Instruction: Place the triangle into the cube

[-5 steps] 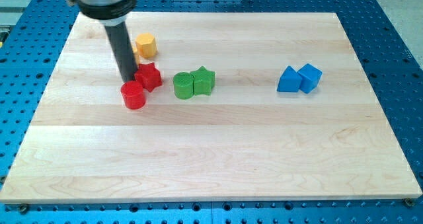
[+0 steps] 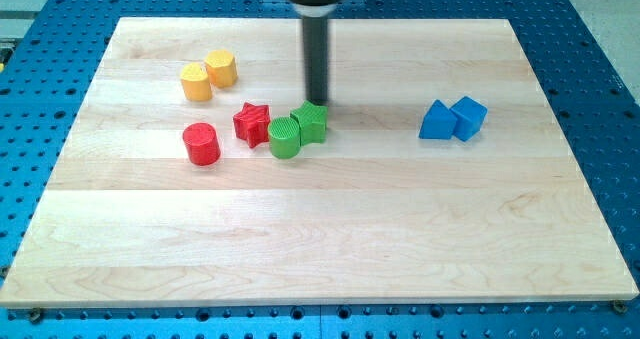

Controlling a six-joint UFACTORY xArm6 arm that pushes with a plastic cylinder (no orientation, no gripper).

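Blue triangle (image 2: pixel 435 120) already touching blue cube (image 2: pixel 469 116) at view's right of worktop (image 2: pixel 320 249), so pair looks joined; task seems near done. My tip (image 2: pixel 317 102) at view's top edge of green star (image 2: pixel 311 122), probably touching, well apart from blue pair. Green cylinder (image 2: pixel 285 138) abuts star; red star (image 2: pixel 252 124) just beside. No pincer on rig: bare rod, holds nothing.

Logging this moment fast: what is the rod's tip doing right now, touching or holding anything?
My tip: no gripper, holds nothing; it sits at the upper edge of the green star-shaped block, contact cannot be told.
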